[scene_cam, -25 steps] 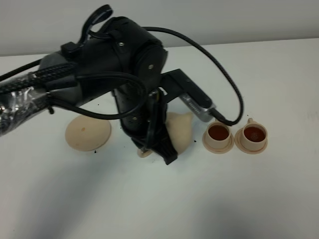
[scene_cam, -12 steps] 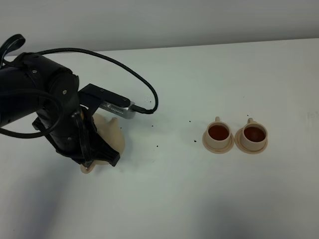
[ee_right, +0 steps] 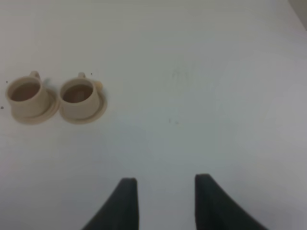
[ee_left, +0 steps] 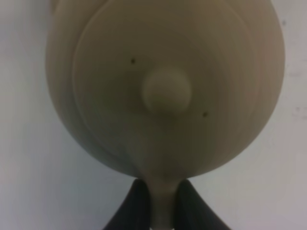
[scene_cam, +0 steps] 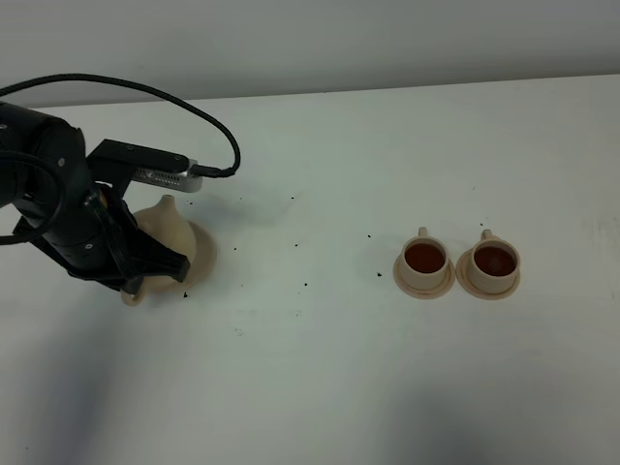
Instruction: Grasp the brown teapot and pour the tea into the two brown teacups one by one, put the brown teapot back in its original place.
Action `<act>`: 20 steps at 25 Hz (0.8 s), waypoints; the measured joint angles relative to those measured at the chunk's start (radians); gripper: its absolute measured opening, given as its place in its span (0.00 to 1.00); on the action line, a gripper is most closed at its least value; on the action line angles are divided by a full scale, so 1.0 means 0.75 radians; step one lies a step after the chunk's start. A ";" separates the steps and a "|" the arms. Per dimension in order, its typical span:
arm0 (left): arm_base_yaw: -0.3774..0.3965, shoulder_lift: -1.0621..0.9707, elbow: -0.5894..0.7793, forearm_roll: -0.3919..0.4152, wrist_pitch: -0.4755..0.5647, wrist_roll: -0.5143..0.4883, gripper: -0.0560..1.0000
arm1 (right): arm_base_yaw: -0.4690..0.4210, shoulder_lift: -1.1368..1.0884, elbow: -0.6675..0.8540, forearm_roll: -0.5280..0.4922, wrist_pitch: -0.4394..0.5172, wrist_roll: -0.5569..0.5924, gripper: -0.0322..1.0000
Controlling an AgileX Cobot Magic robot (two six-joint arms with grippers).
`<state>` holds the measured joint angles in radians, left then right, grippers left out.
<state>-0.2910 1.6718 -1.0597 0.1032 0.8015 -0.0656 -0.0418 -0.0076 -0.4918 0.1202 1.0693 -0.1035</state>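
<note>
The brown teapot is at the left of the table, over the flat tan dish, its original place; I cannot tell whether it rests on the dish. My left gripper is shut on the teapot's loop handle, and the lid knob shows from above in the left wrist view. The two brown teacups stand side by side on their saucers at the right, both holding dark tea. My right gripper is open and empty, apart from the cups.
Small dark specks lie scattered on the white table between the teapot and the cups. A black cable loops up from the left arm. The table's far edge meets a pale wall.
My left arm has carried the teapot leftward, from just beside the cups to over the flat dish. The cups have not moved.
</note>
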 joint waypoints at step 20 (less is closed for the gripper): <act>0.063 0.197 0.000 0.026 -0.225 0.004 0.20 | 0.000 0.000 0.000 0.000 0.000 0.000 0.33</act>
<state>-0.2435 1.8195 -1.0597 0.1228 0.6325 -0.0628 -0.0418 -0.0076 -0.4918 0.1202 1.0693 -0.1035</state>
